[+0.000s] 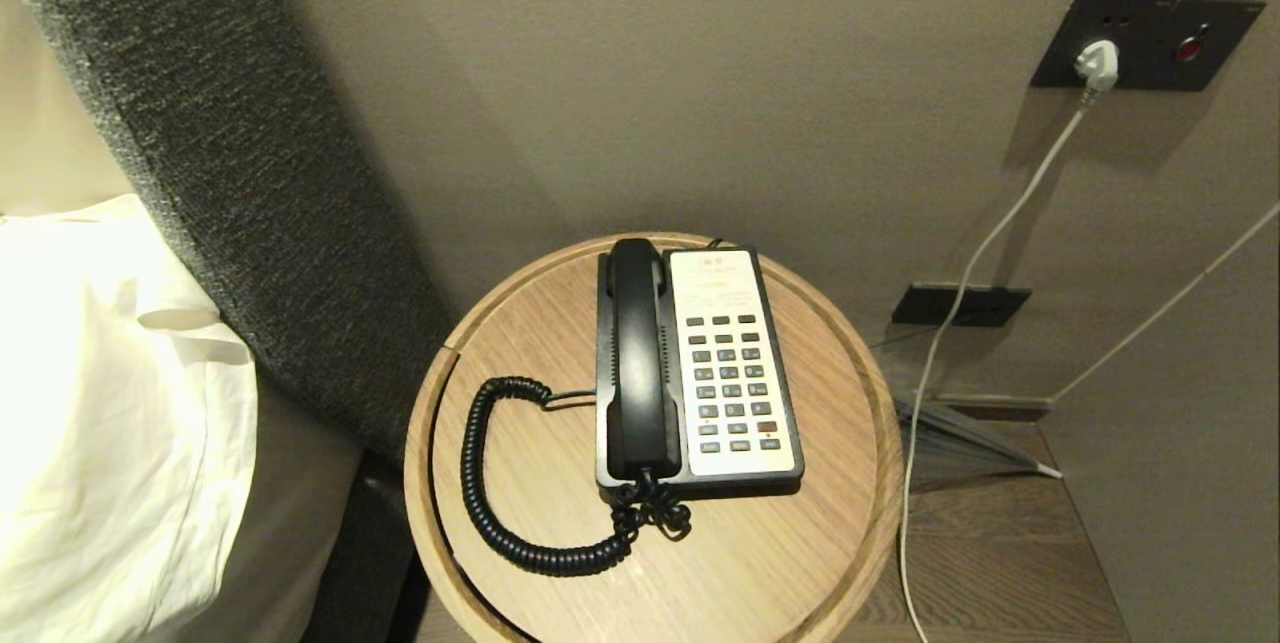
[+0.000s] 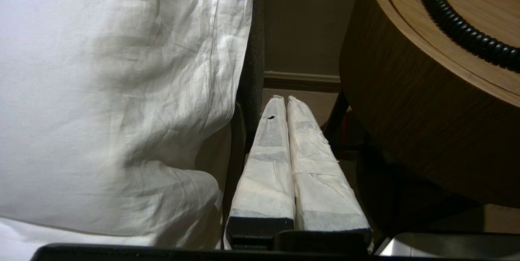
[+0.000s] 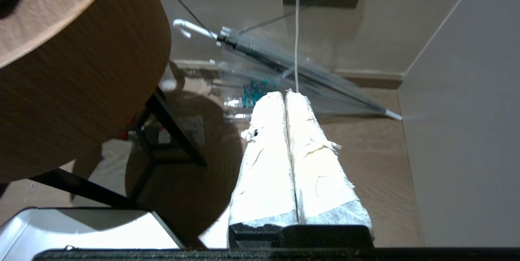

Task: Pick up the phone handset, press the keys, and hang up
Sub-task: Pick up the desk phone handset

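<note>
The black phone handset (image 1: 640, 363) lies in its cradle on the left side of the phone base (image 1: 775, 363), which stands on a round wooden side table (image 1: 520, 323). The white panel with the grey keys (image 1: 730, 388) fills the base's right side. A black coiled cord (image 1: 480, 483) loops from the handset's near end across the tabletop; the same cord (image 2: 459, 25) shows in the left wrist view. My left gripper (image 2: 285, 99) hangs shut and empty below the table's rim, beside the bed. My right gripper (image 3: 285, 94) is shut and empty, low on the table's other side. Neither arm shows in the head view.
White bedding (image 1: 110, 403) and a dark upholstered headboard (image 1: 240, 183) flank the table's left. On the right, a white cable (image 1: 960, 303) runs from a wall socket (image 1: 1145, 41) to the floor. A clear folded umbrella (image 3: 292, 66) lies on the floor by the wall. The table's black legs (image 3: 170, 131) stand near my right gripper.
</note>
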Robot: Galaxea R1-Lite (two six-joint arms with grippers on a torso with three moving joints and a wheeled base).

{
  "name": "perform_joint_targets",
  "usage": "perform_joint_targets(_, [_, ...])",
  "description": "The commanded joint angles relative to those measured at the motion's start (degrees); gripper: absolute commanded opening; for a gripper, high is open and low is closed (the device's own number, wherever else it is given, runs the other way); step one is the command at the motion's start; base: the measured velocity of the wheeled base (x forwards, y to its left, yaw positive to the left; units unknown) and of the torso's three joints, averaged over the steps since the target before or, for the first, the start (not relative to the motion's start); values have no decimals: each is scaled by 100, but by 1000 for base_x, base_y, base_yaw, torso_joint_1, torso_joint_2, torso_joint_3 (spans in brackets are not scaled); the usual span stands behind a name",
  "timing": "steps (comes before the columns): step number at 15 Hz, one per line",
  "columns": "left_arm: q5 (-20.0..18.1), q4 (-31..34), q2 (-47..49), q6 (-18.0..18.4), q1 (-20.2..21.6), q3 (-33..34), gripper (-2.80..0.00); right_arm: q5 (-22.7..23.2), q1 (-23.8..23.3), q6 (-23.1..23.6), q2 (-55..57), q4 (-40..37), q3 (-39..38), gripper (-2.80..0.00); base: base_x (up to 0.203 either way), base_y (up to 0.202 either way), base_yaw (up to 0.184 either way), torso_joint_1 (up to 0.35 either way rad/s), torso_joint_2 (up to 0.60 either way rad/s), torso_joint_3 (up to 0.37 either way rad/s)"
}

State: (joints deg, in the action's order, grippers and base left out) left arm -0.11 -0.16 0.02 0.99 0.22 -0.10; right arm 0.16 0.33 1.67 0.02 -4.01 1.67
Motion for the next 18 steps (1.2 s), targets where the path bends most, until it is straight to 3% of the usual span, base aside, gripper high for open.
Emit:
perform_joint_targets(1, [-7,-2,-2,-2,4,1,-280,2,2,9,-46,-3,0,-280,0,0,0,2,2,-199])
perform_joint_targets(18, [-20,97,-2,127,4,-185,-280,2,2,9,-46,-3,0,-280,0,0,0,0,0,-13])
